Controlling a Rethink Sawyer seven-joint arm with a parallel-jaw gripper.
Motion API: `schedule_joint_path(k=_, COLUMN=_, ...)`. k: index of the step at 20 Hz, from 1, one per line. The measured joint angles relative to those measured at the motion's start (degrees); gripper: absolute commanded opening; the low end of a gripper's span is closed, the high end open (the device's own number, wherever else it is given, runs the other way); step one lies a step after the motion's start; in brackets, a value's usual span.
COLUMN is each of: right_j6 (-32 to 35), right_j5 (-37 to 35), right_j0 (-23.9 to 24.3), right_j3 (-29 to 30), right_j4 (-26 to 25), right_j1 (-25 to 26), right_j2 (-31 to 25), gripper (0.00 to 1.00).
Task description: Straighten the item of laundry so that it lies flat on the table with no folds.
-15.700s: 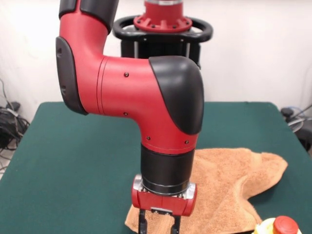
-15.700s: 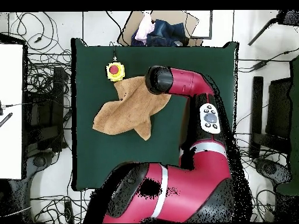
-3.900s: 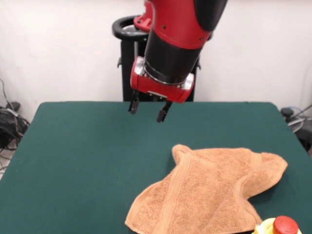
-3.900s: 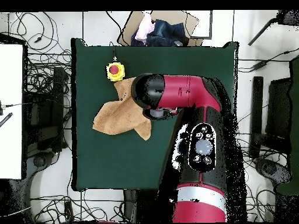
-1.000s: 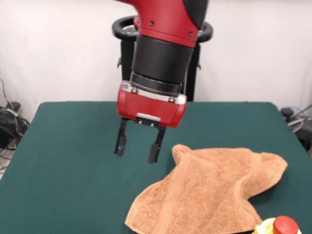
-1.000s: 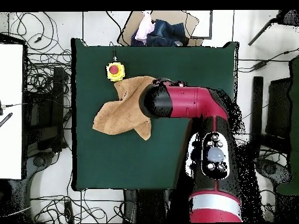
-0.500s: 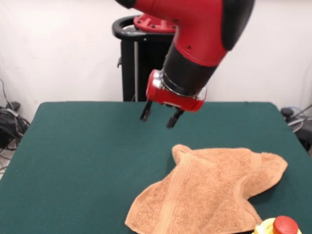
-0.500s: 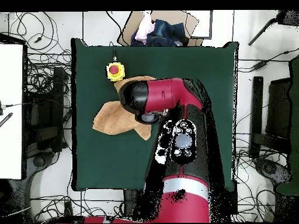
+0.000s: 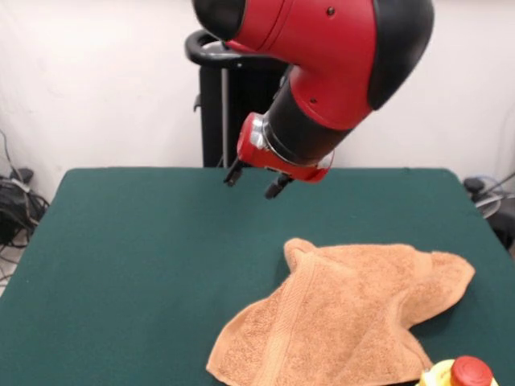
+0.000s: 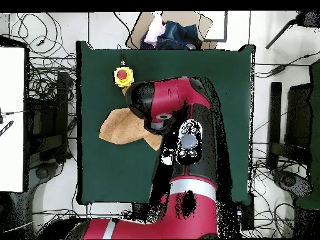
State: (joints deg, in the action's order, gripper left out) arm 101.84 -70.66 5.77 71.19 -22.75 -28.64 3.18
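Red two-fingered gripper [image 9: 253,182] raised, fingers apart, empty. Light orange-tan terry cloth towel [image 9: 346,314] lying well below on dark green felt-covered table [image 9: 121,265], rumpled, corners folded over. Flattening mostly left.

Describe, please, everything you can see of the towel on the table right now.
The towel is light orange-tan terry cloth with a woven band and a hemmed border. It lies crumpled on the green table, not flat: one corner is folded over and rumpled folds run across its middle. A yellow-based red button sits at its edge. The hand hangs open above the table, apart from the towel. In the overhead view the arm covers much of it.
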Motion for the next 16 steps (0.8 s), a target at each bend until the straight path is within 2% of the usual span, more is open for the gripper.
schedule_joint_path(k=16, right_j6=0.0, right_j5=3.3, right_j0=0.2, right_j3=-2.3, right_j4=-0.1, right_j1=4.0, right_j2=0.0, gripper=1.0)
